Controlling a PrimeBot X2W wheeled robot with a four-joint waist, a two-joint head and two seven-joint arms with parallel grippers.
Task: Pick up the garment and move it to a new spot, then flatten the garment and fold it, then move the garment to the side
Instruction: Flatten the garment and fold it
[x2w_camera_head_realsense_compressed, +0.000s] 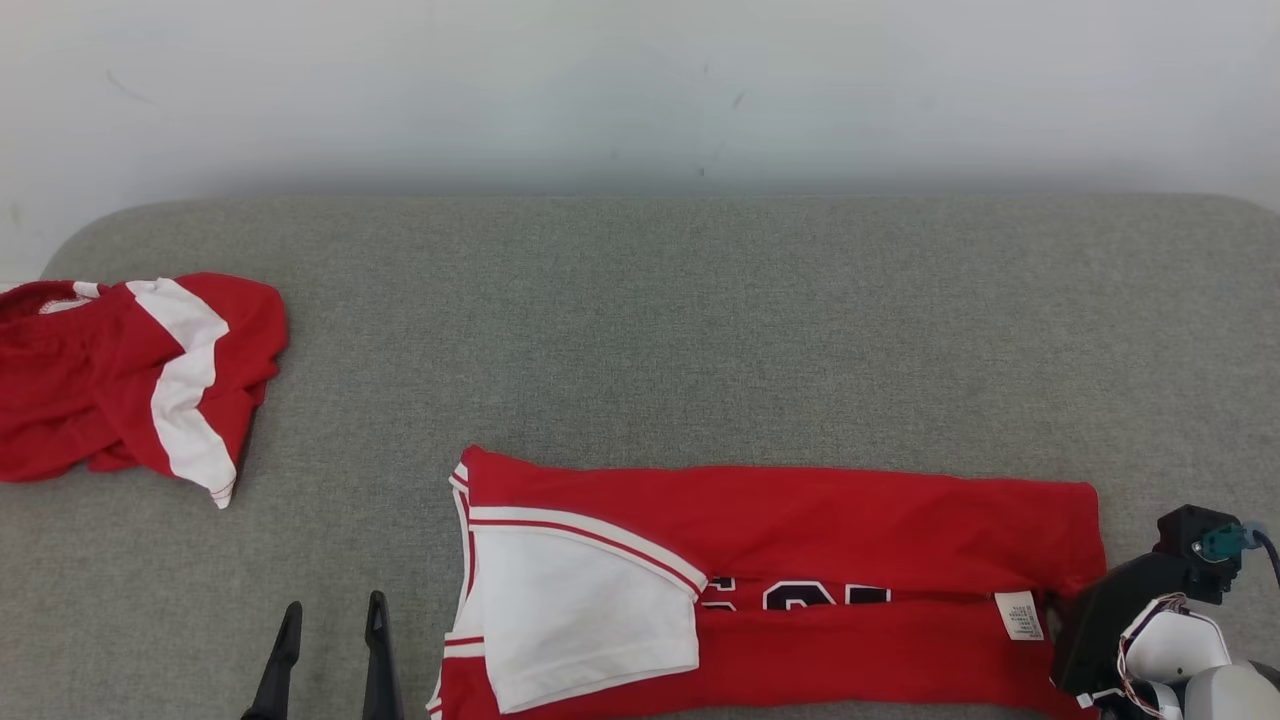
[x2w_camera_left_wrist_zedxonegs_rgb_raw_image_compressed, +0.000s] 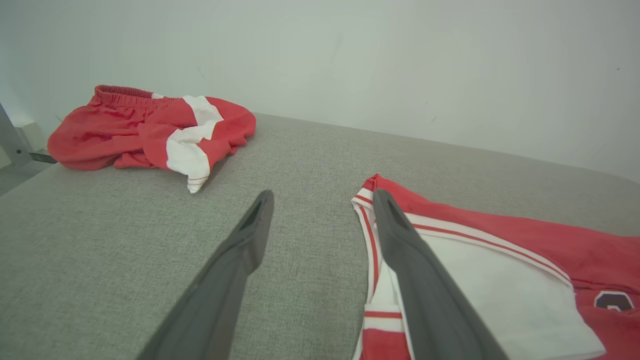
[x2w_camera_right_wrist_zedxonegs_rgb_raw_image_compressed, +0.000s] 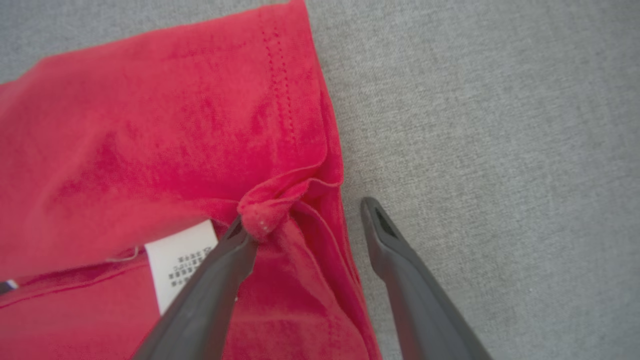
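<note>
The garment (x2w_camera_head_realsense_compressed: 800, 520) is a red jersey with white panels, dark lettering and a white care label. It lies folded into a long band near the front edge of the grey cloth-covered table (x2w_camera_head_realsense_compressed: 700, 320). My left gripper (x2w_camera_head_realsense_compressed: 335, 602) stands open just left of the garment's white-trimmed end (x2w_camera_left_wrist_zedxonegs_rgb_raw_image_compressed: 367, 200), nothing between its fingers (x2w_camera_left_wrist_zedxonegs_rgb_raw_image_compressed: 240, 250). At the garment's right end (x2w_camera_right_wrist_zedxonegs_rgb_raw_image_compressed: 150, 140), my right gripper (x2w_camera_right_wrist_zedxonegs_rgb_raw_image_compressed: 305, 215) is open and straddles the hem edge. A small bunched fold of cloth sits on its left fingertip (x2w_camera_right_wrist_zedxonegs_rgb_raw_image_compressed: 235, 245); the other finger is over bare table. In the head view its dark wrist (x2w_camera_head_realsense_compressed: 1130, 620) covers that corner.
A second red-and-white garment (x2w_camera_head_realsense_compressed: 120, 380), crumpled with an elastic waistband, lies at the table's far left (x2w_camera_left_wrist_zedxonegs_rgb_raw_image_compressed: 145, 130). A pale wall rises behind the table. Bare grey surface stretches between the two garments and behind the folded one.
</note>
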